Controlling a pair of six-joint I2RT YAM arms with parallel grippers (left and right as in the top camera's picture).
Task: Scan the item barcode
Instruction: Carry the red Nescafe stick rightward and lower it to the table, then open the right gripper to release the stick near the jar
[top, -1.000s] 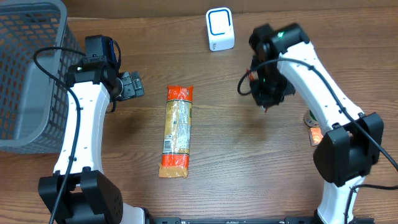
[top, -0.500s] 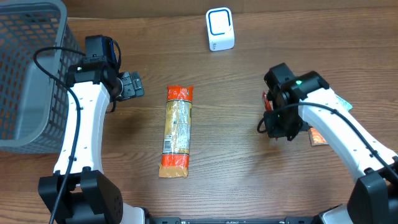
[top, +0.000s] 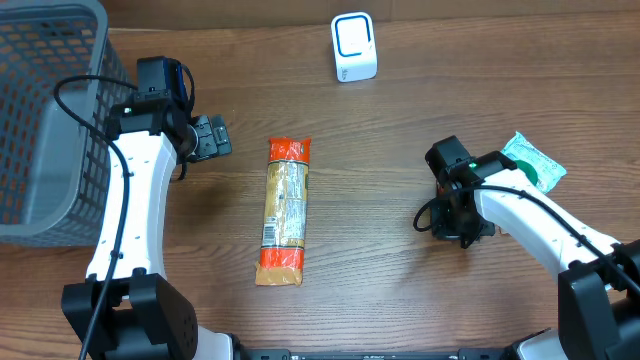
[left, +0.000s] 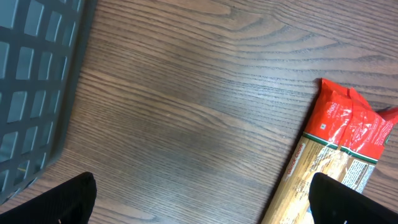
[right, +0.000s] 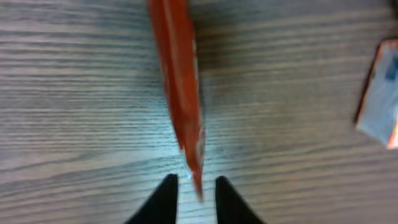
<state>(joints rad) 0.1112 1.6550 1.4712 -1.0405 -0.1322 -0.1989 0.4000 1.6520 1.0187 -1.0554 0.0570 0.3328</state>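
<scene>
Right pincer (right: 196, 198) narrowly apart, straddling red packet (right: 179, 81) edge-on, likely setting it down at 3 o'clock. Left pincer (left: 202, 208) wide apart, idle above worktop (left: 186, 112).

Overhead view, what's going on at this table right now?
The right pincer is down low on the right side, its jaws a little apart around the tip of a thin red packet seen edge-on; whether it grips the packet is unclear. A green packet lies just beyond that arm. The left pincer hangs open near the grey basket, holding nothing. A long pasta pack lies flat in the middle, and the white scanner stands at the far edge with no item held up to it.
</scene>
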